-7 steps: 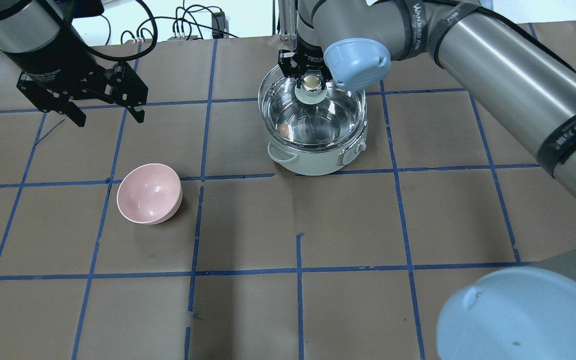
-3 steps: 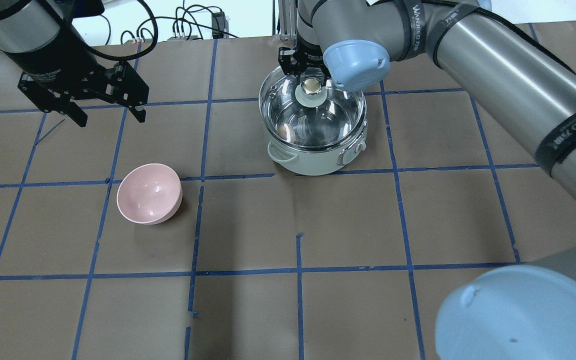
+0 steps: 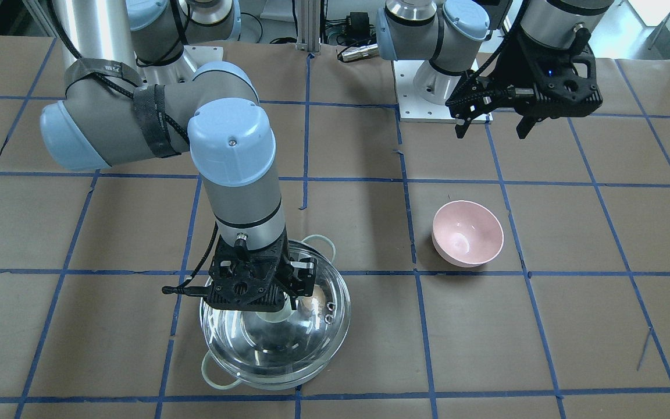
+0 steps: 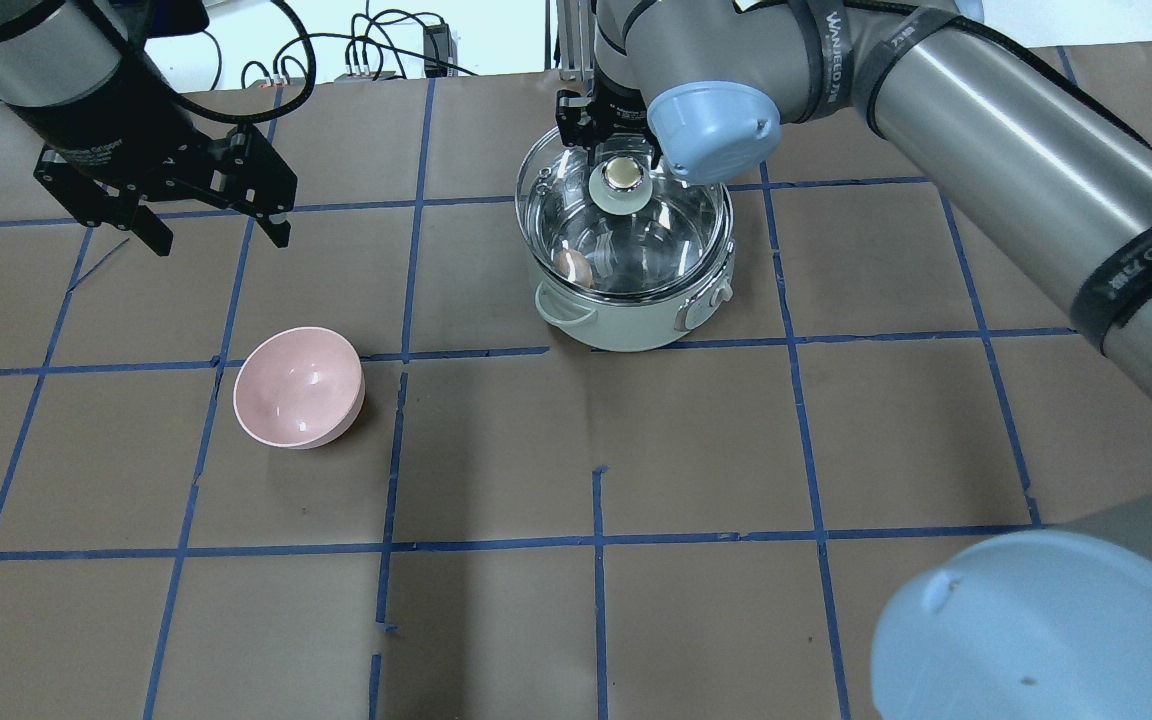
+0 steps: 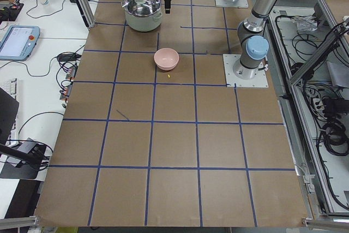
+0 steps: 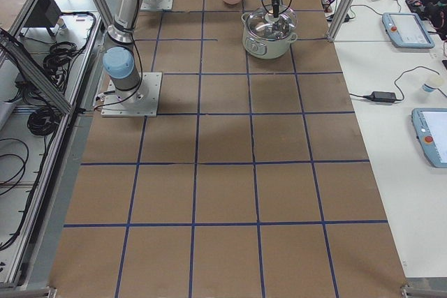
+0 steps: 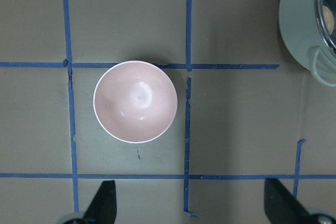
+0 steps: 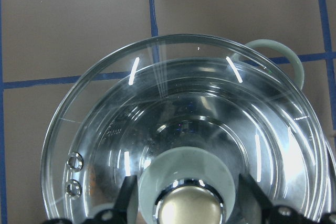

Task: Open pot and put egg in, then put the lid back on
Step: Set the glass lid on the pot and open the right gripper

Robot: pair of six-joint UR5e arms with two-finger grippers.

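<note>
Stage: we judge the task to be at its close, with all three steps apparently done but for the lid's fit.
Done: the egg [image 4: 572, 265] is in the pot [image 4: 626, 325], and the lid [image 4: 641, 240] sits over the pot's mouth, but askew, its edge overhanging the rim on one side.
Left: we see only the squaring of the lid and the withdrawal of the right arm; nothing else looks outstanding.
Pot: it stands on the table [image 4: 696, 450] near the far edge and holds the egg alone, with no water or other contents that we can make out.
Egg: seen through the glass, it rests on the pot floor at about 7 o'clock in the overhead view, close to the wall.
Pink bowl [image 4: 299, 387]: it is empty and upright, at about 8 o'clock from the pot and well apart from it.
Right gripper [image 8: 186, 198]: it is poised over the lid's knob [image 4: 622, 174]. Its fingers [image 8: 131, 198] are spread to either side, clear of the chrome, and grip nothing.
Left gripper [image 4: 219, 238]: its jaws are wide apart and empty. It hovers at about 9 o'clock from the pot, well apart from it, above bare table beyond the bowl.
</note>
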